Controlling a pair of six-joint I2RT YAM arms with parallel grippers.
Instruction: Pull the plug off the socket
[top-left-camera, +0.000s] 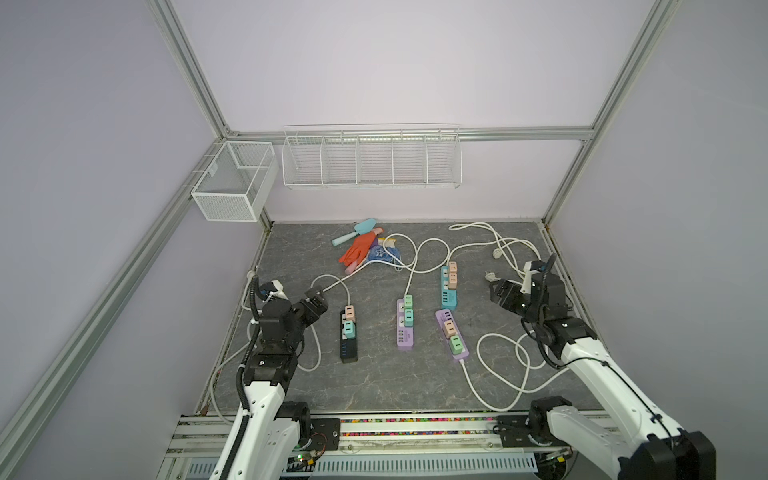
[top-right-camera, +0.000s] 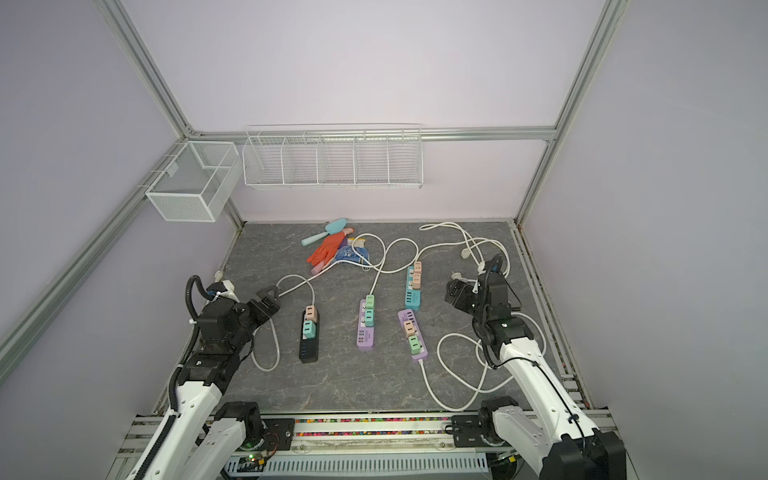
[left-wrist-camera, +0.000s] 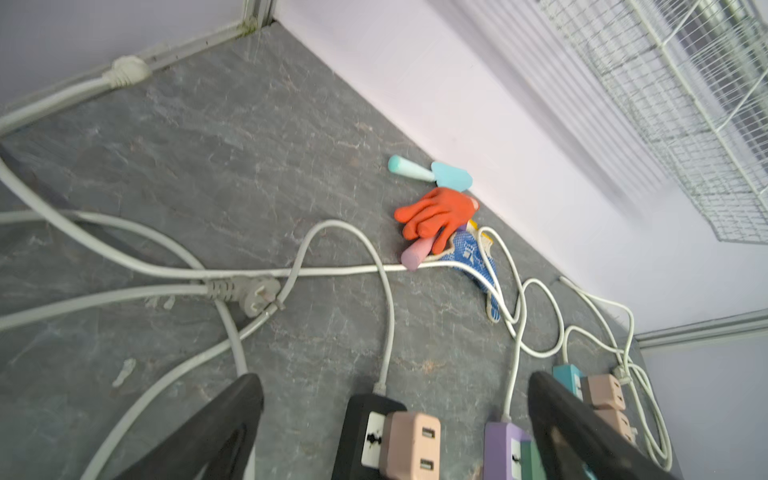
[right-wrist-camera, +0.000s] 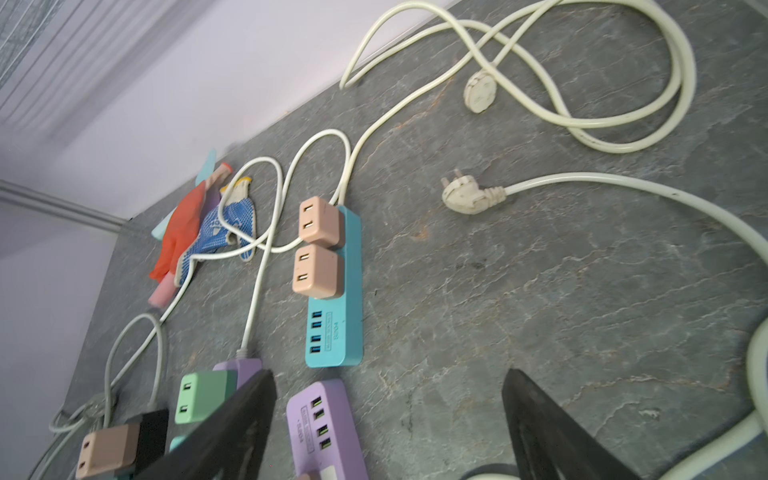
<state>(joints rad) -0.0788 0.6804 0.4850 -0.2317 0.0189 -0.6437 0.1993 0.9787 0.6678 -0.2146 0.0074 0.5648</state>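
Note:
Four power strips lie on the grey floor, each with two plug blocks pushed into its sockets. The black strip (top-left-camera: 348, 345) carries a pink plug (top-left-camera: 349, 311) and a teal one. The middle purple strip (top-left-camera: 405, 332) has green plugs (top-left-camera: 408, 311), the teal strip (top-left-camera: 449, 297) pink ones (right-wrist-camera: 318, 270), and the slanted purple strip (top-left-camera: 453, 336) one pink and one green. My left gripper (top-left-camera: 318, 300) hangs open just left of the black strip (left-wrist-camera: 357, 436), nothing between its fingers. My right gripper (top-left-camera: 496, 291) is open right of the teal strip, holding nothing.
An orange glove (top-left-camera: 358, 248), a blue-dotted glove and a light-blue scoop (top-left-camera: 357, 230) lie at the back. White cables (top-left-camera: 498, 365) loop over the right and left floor, with a loose wall plug (top-left-camera: 490, 275) near my right gripper. Wire baskets (top-left-camera: 370, 160) hang on the back wall.

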